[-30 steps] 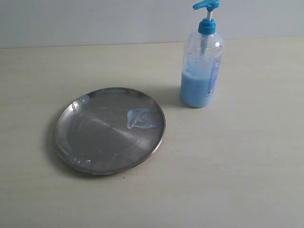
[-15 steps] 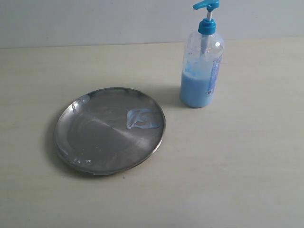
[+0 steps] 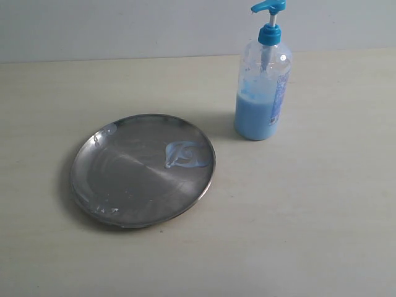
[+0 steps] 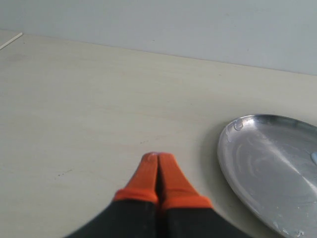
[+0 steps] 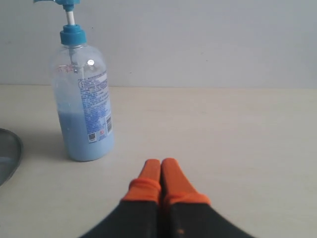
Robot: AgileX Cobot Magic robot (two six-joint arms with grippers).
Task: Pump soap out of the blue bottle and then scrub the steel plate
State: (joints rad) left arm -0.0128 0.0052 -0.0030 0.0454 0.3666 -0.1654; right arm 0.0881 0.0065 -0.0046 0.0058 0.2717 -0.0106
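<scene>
The steel plate (image 3: 143, 169) lies flat on the pale table, left of centre, with a pale blue smear of soap (image 3: 184, 155) near its right rim. The blue bottle (image 3: 263, 86) stands upright behind and to the right of the plate, pump head raised, about half full of light-blue liquid. Neither gripper shows in the exterior view. My left gripper (image 4: 158, 157) is shut and empty, well above bare table beside the plate (image 4: 270, 168). My right gripper (image 5: 161, 163) is shut and empty, short of the bottle (image 5: 85, 106) and off to one side of it.
The pale wooden table (image 3: 322, 204) runs back to a light grey wall (image 3: 124, 28). The plate's edge (image 5: 10, 153) shows beside the bottle in the right wrist view.
</scene>
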